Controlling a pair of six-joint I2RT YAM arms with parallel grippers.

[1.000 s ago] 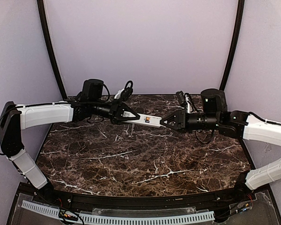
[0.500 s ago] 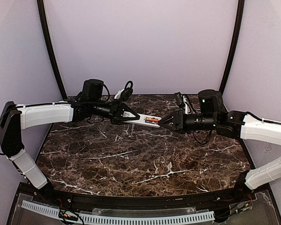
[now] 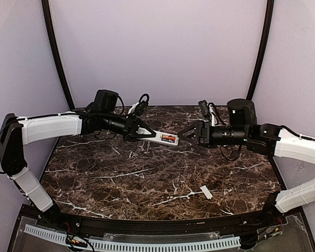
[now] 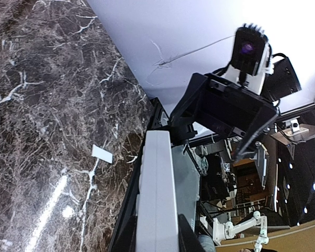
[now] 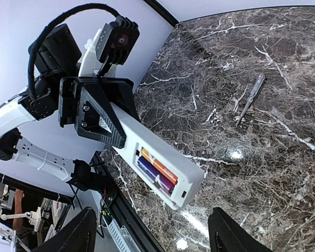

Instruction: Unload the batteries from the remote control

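**Remote held aloft, batteries seated in the recess**

I see my left gripper (image 3: 138, 131) clenched on one end of the remote control (image 3: 158, 136), holding it above the marble table (image 3: 121, 178). The open recess shows the batteries (image 5: 157, 170) lying side by side inside. My right gripper (image 3: 185, 133) is spread wide and grasps nothing, just off the remote's free end. A small white cover (image 3: 206, 192) lies on the table, well apart.

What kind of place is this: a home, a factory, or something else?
Most likely a robotics lab test cell. A left arm and a right arm are mounted at one marble-patterned table, plain lilac walls enclose it, and the left wrist view shows cluttered equipment beyond.
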